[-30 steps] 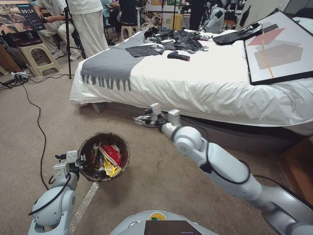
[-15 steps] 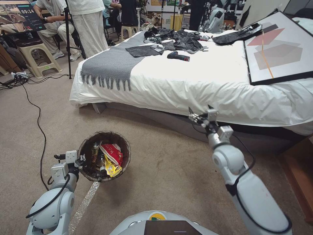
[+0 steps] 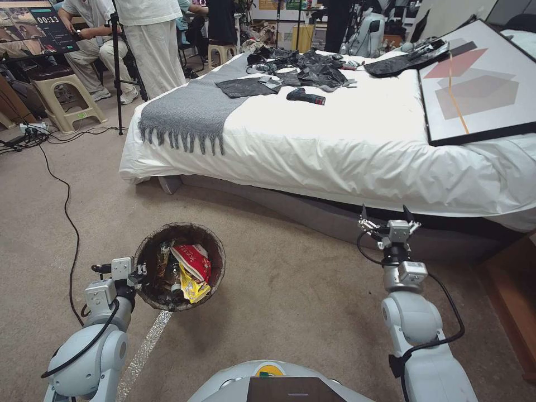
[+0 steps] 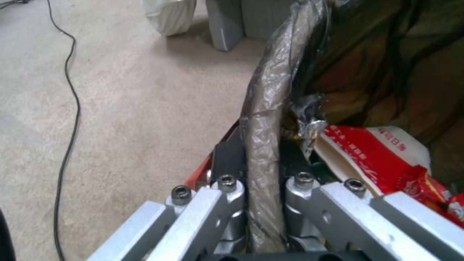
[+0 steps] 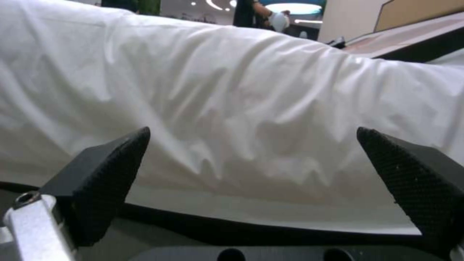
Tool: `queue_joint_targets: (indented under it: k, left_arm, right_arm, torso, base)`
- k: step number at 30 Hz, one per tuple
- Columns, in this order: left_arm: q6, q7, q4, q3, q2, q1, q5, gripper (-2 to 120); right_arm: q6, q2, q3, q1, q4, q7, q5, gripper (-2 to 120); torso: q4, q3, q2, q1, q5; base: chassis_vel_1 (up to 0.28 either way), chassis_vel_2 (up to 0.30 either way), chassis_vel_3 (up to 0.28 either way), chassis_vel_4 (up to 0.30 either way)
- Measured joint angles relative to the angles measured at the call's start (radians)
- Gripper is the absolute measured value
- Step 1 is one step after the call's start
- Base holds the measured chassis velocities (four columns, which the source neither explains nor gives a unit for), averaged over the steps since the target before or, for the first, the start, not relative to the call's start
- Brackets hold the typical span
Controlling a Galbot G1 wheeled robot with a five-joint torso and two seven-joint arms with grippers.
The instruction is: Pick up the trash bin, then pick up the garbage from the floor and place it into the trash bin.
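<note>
Left end effector (image 3: 139, 273): clamped on rim of round dark-bagged trash bin (image 3: 215, 254) holding red-yellow wrappers (image 3: 192, 271).
Right end effector (image 3: 388, 215): fingers spread, near white-sheeted bed (image 3: 335, 151).

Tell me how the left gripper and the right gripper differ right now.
The left gripper is shut on the rim of the trash bin, while the right gripper has its jaws spread wide and holds nothing. The left gripper sits low on the robot's left, over the carpet, beside the wrappers in the bin; the right gripper is raised on the right, facing the white bed sheet. Both are metal-framed with black pads.
</note>
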Motion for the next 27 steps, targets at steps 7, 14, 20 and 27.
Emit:
queue_joint_targets:
  k: [7,14,20,27]
  left_arm:
    - [-0.002,-0.001,0.000,0.001,0.000,0.000,0.000,4]
    - [-0.003,-0.001,-0.002,0.003,0.000,0.001,0.001,4]
    - [-0.004,-0.001,-0.009,0.008,0.002,0.004,0.001,4]
    - [-0.007,-0.003,-0.010,0.013,0.004,0.006,-0.005,4]
  right_arm:
    - [0.038,0.001,0.006,0.002,-0.005,0.001,-0.014,100]
    - [0.043,0.005,0.009,0.006,-0.013,0.004,-0.012,100]
    - [0.047,0.008,0.008,0.002,-0.018,0.006,-0.009,100]
    - [0.045,0.014,-0.017,0.007,-0.021,0.008,-0.016,100]
  torso:
    - [0.0002,0.000,0.000,0.000,0.0000]
    - [0.0001,0.000,0.000,0.000,0.0000]
    - [0.0001,0.000,0.000,0.000,0.0000]
    - [0.0001,0.000,0.000,0.000,0.0000]
  base:
    - [0.000,0.000,0.000,0.000]
    - [0.000,0.000,0.000,0.000]
    - [0.000,0.000,0.000,0.000]
    - [0.000,0.000,0.000,0.000]
